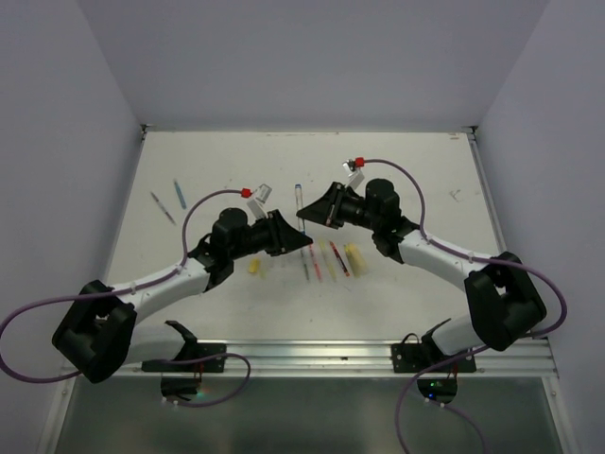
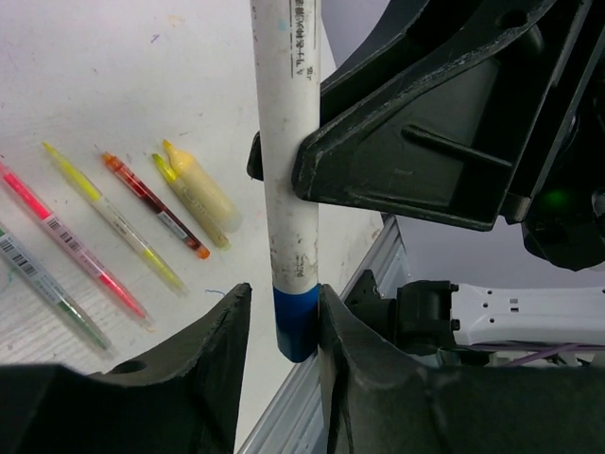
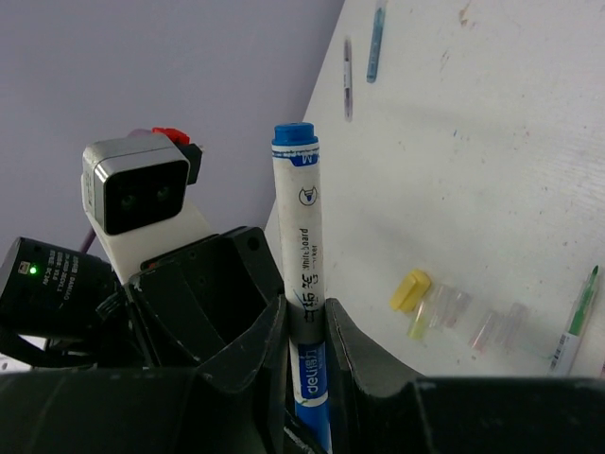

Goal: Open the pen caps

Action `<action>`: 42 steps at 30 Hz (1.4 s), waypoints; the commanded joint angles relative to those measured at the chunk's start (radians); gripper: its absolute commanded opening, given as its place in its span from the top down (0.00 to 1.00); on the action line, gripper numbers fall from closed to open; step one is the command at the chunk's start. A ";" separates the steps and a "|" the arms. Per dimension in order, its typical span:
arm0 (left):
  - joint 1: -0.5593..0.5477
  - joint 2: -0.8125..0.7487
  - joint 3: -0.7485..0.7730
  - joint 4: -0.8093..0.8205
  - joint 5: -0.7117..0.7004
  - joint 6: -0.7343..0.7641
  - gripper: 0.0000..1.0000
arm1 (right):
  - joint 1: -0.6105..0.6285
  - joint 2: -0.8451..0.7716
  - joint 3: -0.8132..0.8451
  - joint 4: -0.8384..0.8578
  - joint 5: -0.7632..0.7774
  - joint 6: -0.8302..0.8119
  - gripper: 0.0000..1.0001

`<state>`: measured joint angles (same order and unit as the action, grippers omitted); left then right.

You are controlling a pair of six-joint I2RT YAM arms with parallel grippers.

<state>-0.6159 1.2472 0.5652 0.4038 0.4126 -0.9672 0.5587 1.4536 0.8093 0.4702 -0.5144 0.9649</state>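
White table point(image 1: 416, 180) is the biggest thing here. The left arm point(image 1: 161, 284) and the right arm point(image 1: 444, 255) reach over it and meet in the middle, so they can work on one pen from both sides. The right claw point(image 3: 305, 317) is squeezed tight on the white marker point(image 3: 301, 236). It holds the marker up off the table so it cannot wobble. The left claw point(image 2: 284, 307) has one finger on each side of the blue cap point(image 2: 296, 326) at the marker's end, in a good spot to pull it off. I think I see a thin gap beside one finger, so I cannot tell if this claw is pinching. The cap sits on the marker, so this one is not open yet. The top camera shows the other pens point(image 1: 333, 257) lying in a row near the claws, but the marker looks tiny there. Only the left wrist camera shows the cap between the fingers. The right wrist camera gives the best look at a little yellow cap point(image 3: 411, 288) lying loose on the table.
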 commanded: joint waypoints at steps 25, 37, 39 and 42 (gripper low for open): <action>-0.004 -0.071 -0.214 0.647 0.213 -0.146 1.00 | 0.012 0.043 0.014 0.088 -0.050 -0.010 1.00; -0.002 -0.272 -0.294 0.616 0.296 -0.090 1.00 | -0.126 0.165 0.047 0.717 -0.073 0.381 1.00; -0.001 -0.299 -0.260 0.495 0.289 -0.030 1.00 | -0.148 0.198 0.053 0.763 -0.091 0.420 1.00; -0.001 -0.325 -0.209 0.371 0.270 0.027 1.00 | -0.160 0.199 0.048 0.730 -0.105 0.405 1.00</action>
<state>-0.5831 0.9874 0.3065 0.8227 0.4641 -1.0569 0.5156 1.6314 0.8146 1.0931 -0.8597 1.3220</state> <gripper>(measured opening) 0.181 0.215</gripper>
